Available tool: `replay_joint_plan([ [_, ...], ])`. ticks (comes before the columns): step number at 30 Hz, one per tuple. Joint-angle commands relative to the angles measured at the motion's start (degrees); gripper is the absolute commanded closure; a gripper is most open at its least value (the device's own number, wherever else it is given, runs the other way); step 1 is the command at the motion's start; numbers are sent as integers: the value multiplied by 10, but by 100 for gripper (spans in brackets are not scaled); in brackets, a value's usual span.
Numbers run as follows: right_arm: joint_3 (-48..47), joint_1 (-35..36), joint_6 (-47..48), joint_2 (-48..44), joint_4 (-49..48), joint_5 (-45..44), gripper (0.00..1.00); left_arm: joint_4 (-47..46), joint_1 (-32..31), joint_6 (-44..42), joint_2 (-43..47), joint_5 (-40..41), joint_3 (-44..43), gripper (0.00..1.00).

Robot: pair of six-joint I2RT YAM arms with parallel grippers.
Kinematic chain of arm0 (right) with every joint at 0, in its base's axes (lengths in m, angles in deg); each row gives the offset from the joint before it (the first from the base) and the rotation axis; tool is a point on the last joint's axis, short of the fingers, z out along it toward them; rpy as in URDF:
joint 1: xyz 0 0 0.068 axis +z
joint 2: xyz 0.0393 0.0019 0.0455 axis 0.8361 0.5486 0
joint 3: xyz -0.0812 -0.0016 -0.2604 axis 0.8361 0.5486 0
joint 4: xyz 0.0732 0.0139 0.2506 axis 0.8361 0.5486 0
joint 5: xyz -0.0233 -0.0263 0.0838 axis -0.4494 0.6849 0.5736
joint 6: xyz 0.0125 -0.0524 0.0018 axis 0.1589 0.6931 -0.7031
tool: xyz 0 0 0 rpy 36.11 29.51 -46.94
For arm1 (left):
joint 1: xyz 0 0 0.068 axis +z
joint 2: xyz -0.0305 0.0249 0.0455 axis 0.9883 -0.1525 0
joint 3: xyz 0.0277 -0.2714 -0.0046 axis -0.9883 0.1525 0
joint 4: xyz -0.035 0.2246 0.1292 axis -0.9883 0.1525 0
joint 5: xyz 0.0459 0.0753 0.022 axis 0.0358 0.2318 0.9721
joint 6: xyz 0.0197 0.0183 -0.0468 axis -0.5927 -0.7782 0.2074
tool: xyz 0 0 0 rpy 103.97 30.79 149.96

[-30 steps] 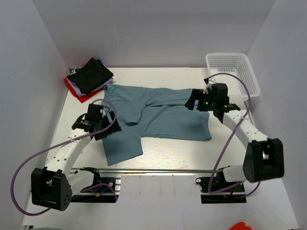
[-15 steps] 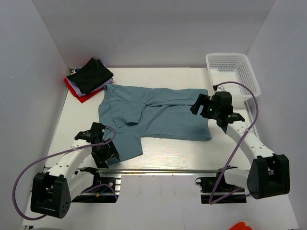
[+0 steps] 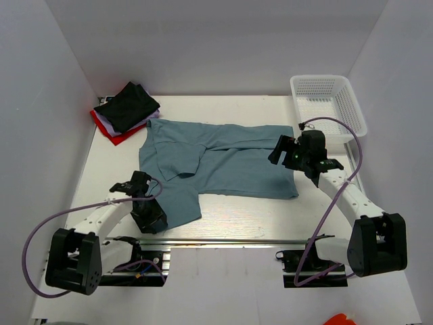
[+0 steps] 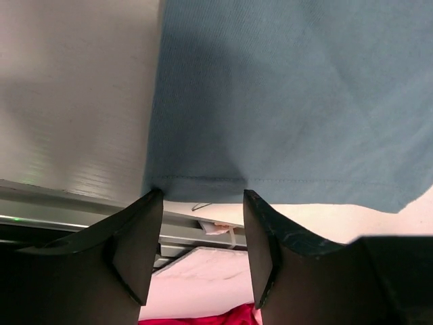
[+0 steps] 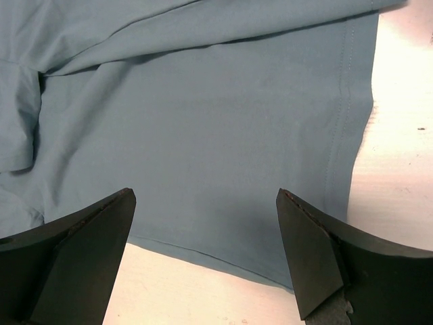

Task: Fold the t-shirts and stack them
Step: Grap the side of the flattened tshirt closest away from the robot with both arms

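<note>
A dusty blue-teal t-shirt [image 3: 230,166] lies spread across the middle of the table, one flap reaching toward the near edge. My left gripper [image 3: 150,218] is low at that flap's near-left corner. In the left wrist view its fingers [image 4: 139,244] stand partly apart at the shirt's hem [image 4: 203,184], with nothing between them. My right gripper [image 3: 281,150] hovers wide open over the shirt's right edge [image 5: 352,101]. A black t-shirt [image 3: 127,106] lies on top of red and purple ones [image 3: 111,128] at the far left corner.
A white mesh basket [image 3: 329,101] stands at the far right corner. A metal rail [image 3: 216,241] runs along the table's near edge, just beyond the left gripper. White walls close in the table on three sides.
My left arm has swung from the shirt's left side down to its near-left corner, and its jaws have narrowed. My right arm drew back slightly to the right and stays wide open.
</note>
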Motion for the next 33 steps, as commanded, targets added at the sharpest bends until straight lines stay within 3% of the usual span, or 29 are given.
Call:
replay_joint_plan([
  [1, -7, -3, 10, -2, 7, -4, 10, -18, -5, 10, -18, 43, -16, 39],
  [3, -4, -3, 7, 0, 13, -16, 10, -18, -5, 5, -26, 48, -22, 45],
  [6, 1, -2, 2, -3, 31, -28, 10, -18, -5, -2, -41, 55, -34, 73],
  [7, 3, -2, 2, -3, 41, -31, 10, -12, -5, -2, -46, 55, -34, 94],
  [8, 5, -2, -1, -5, 46, -33, 10, -12, -5, -9, -47, 55, -34, 100],
  [24, 71, -3, -28, -61, 161, -102, 10, 8, -5, -54, -25, 7, -98, 100],
  [29, 97, -3, -56, -45, 174, -124, 11, 15, -5, -60, -6, 26, -109, 100],
  [32, 105, -2, -63, -34, 166, -152, 20, 22, -5, -60, -1, 26, -120, 100],
  [33, 109, -2, -69, -33, 161, -162, 28, 22, -5, -60, 5, 26, -120, 100],
])
